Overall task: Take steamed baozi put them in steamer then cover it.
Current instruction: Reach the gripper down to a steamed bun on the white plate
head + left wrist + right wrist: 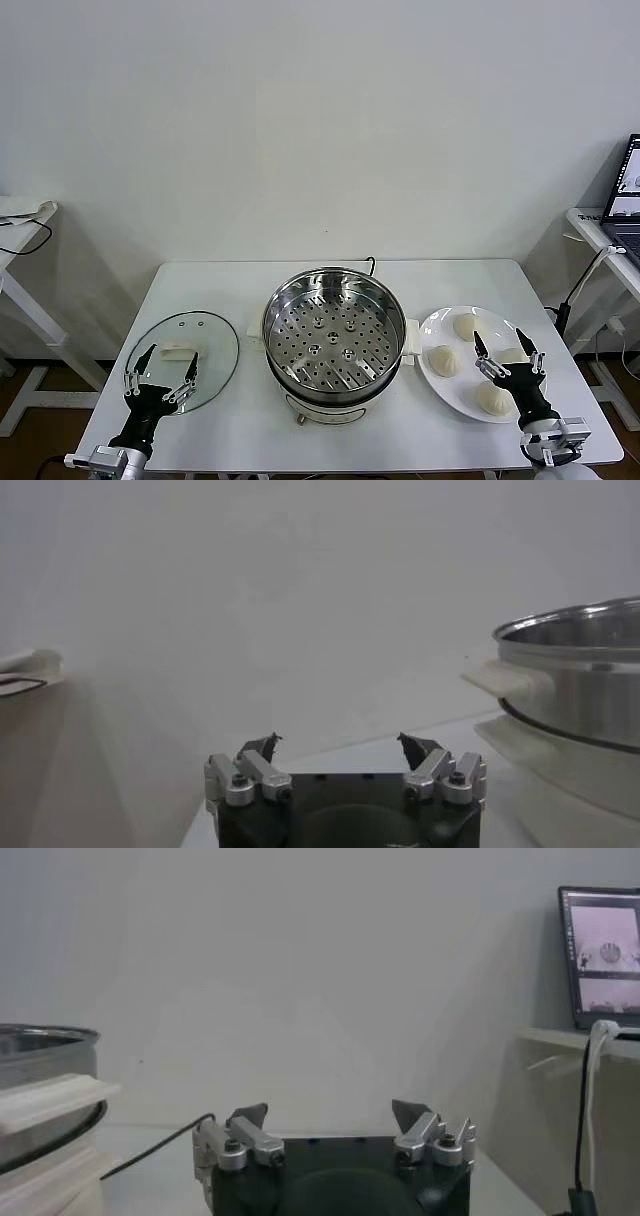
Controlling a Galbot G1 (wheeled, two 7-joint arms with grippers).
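Nearest, the right gripper (510, 352) hangs spread and empty right over the plate (432, 330) of steamed baozi (443, 361), so it is the closer arm; the empty steamer (333, 337) lies to its left. The left gripper (160, 371), also spread, hovers over the cover (218, 345). Only the head view shows the buns; the wrist views show just the steamer's side.

No words, labels, brands or numbers can be read anywhere; the laptop screen (603, 953) shows only small pictures, too small to make out.
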